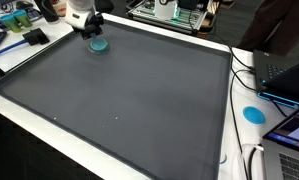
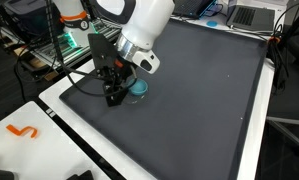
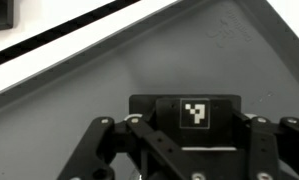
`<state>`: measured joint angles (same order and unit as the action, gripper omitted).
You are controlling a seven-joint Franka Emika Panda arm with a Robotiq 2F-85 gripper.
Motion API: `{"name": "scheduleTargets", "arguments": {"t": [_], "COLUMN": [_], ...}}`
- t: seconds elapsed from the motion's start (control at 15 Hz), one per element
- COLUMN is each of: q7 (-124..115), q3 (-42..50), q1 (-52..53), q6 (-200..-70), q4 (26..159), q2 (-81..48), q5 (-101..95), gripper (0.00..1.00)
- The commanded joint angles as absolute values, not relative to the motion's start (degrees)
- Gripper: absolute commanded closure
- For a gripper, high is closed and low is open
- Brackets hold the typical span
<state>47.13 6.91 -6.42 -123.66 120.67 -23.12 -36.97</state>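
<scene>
We see a white arm point(image 2: 139, 25) of rounded, glossy segments ending in a black gripper point(image 2: 115, 97), with a black cable point(image 2: 77, 84) attached. The wrist view shows black linkage bars point(image 3: 97, 150), silver screws point(image 3: 135, 121) and a square black-and-white marker point(image 3: 195, 113).

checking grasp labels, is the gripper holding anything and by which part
Cannot be told: the gripper is down at the teal disc on the mat, but no view shows a hold.

We see the tool point(image 2: 114, 96) pointing down over the dark mat point(image 2: 199, 110) on the desk point(image 2: 79, 140). A teal disc point(image 2: 138, 89) lies just beside the tool; we cannot tell if they touch, but the jaws stand about half open. An orange hook point(image 2: 22, 131) lies well apart from the tool.
</scene>
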Motion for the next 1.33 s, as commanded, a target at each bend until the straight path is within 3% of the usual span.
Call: {"name": "scheduleTargets", "arguments": {"t": [0.0,1.27], "q7": [45.3,49.0], "q3": [6.5,5.5], "q1": [-6.8,-7.6], "q6": [-123.7,-123.0], "q4": [120.0,119.3], "q2": [-27.5,-27.1], "q5": [-38.4,-37.1], "gripper": [0.72,0.72]}}
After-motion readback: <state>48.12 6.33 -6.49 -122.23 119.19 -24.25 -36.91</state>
